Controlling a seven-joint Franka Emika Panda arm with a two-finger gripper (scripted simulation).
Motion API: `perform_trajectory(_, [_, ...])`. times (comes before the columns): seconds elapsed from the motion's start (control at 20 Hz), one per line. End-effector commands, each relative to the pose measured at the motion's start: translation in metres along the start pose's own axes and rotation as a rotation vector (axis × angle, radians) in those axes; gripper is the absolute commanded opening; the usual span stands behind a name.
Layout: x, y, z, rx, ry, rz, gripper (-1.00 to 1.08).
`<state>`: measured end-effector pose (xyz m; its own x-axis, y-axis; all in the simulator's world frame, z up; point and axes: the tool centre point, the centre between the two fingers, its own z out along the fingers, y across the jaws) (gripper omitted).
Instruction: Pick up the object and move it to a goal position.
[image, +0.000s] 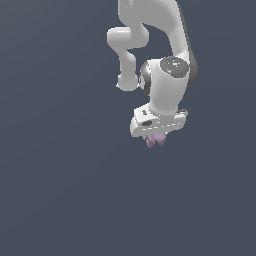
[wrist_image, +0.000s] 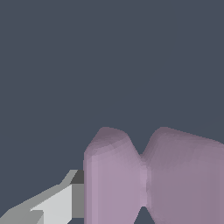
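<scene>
Close against the wrist camera, one grey finger (wrist_image: 65, 203) presses flat on a lobe of the lilac-pink bow-tie object (wrist_image: 144, 179); the other finger is out of frame. Only the exterior view shows the whole claw (image: 155, 137), closed around the object (image: 156, 140), which peeks out beneath it, under the bent white arm (image: 165, 75) against plain grey-blue ground.

Both renders are evenly and softly lit against a flat dark slate-blue backdrop, with no cast shadows on it. The white arm (image: 165, 85) shows gentle shading and a dull highlight near the wrist. The lilac object (wrist_image: 153, 179) fills the lower right of the wrist view, crisp, faceted, without blur or glare
</scene>
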<state>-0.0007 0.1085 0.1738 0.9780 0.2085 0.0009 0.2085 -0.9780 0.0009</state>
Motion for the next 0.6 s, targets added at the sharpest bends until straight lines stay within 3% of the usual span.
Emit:
perform_trajectory(0.0, [0.001,-0.022,-0.018,0.0,-0.001,0.001,-1.0])
perform_trajectory(0.25, [0.005,-0.053,-0.043,0.0,-0.001,0.001,-1.0])
perform_trajectory(0.55, [0.007,-0.066,-0.054,0.001,-0.001,0.002,-1.0])
